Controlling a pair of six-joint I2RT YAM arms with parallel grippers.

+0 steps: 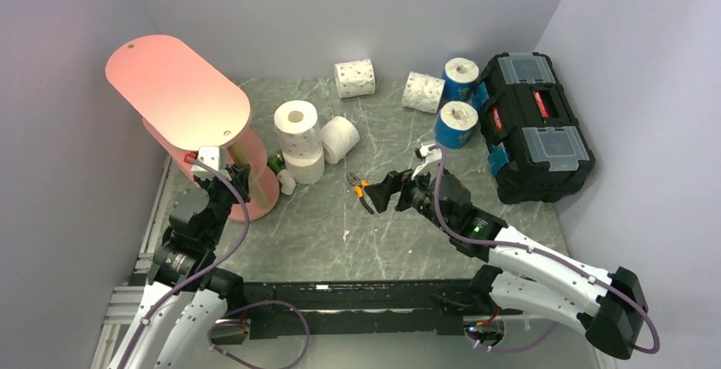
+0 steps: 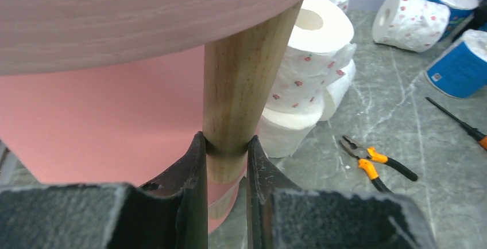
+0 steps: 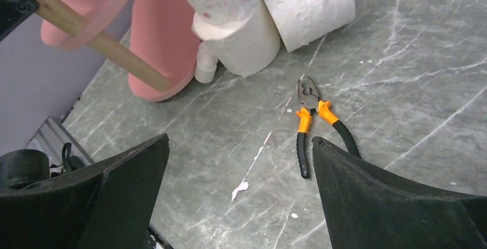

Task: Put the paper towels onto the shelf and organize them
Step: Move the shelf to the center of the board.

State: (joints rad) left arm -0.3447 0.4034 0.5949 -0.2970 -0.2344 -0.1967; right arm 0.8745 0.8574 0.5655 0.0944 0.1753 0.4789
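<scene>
The left hand (image 2: 226,140) pinches the shelf's (image 1: 178,88) wooden post (image 2: 247,77). The right hand (image 3: 240,143) hangs spread, with the paper towels (image 1: 296,118) beyond it.

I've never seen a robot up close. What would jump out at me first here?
Probably the pink shelf at the left, with the left gripper clamped on a wooden post between its boards. Next, the paper towels scattered across the table, with a stacked pair right beside the shelf. The right gripper hangs wide open near orange-handled pliers mid-table.
</scene>
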